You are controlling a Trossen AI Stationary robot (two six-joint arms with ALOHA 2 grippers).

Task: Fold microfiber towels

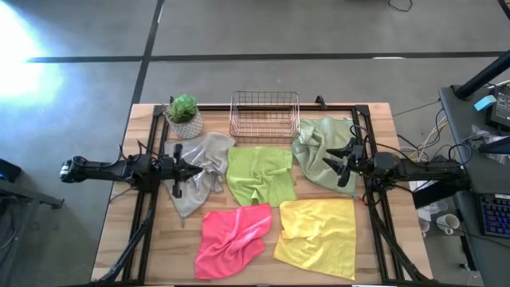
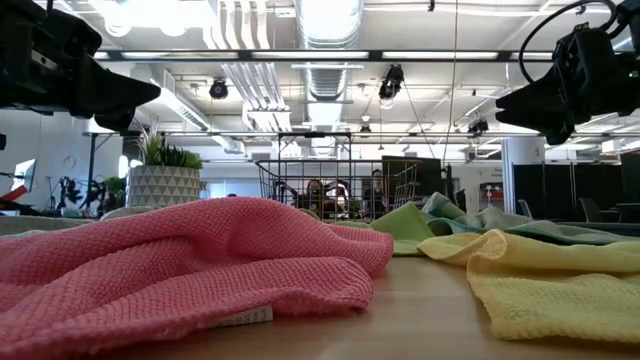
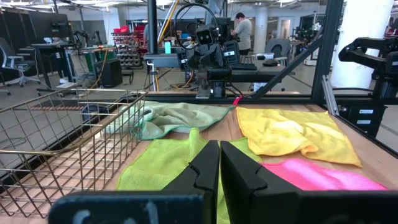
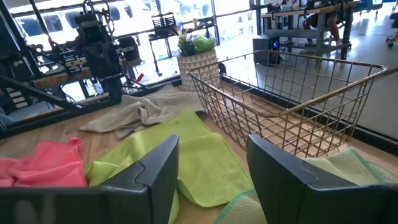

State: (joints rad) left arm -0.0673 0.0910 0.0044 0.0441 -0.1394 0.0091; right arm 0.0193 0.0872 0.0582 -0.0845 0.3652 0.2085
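Five microfiber towels lie crumpled on the wooden table: grey [image 1: 203, 171] at the left, lime green [image 1: 259, 175] in the middle, pale sage green [image 1: 319, 151] at the right, hot pink [image 1: 233, 237] and yellow [image 1: 319, 231] near the front edge. My left gripper [image 1: 196, 170] hangs level above the grey towel, shut, its fingers [image 3: 219, 155] empty. My right gripper [image 1: 331, 163] hangs level above the sage towel, open, with nothing between its fingers [image 4: 212, 155]. In the low view both grippers [image 2: 135, 95] [image 2: 505, 105] stand well clear of the cloths.
A copper wire basket [image 1: 264, 115] stands at the table's far edge, with a potted plant [image 1: 184, 117] to its left. Black frame rails [image 1: 151, 199] [image 1: 374, 207] run along both sides of the table. Desks and a person [image 3: 242, 28] show in the room beyond.
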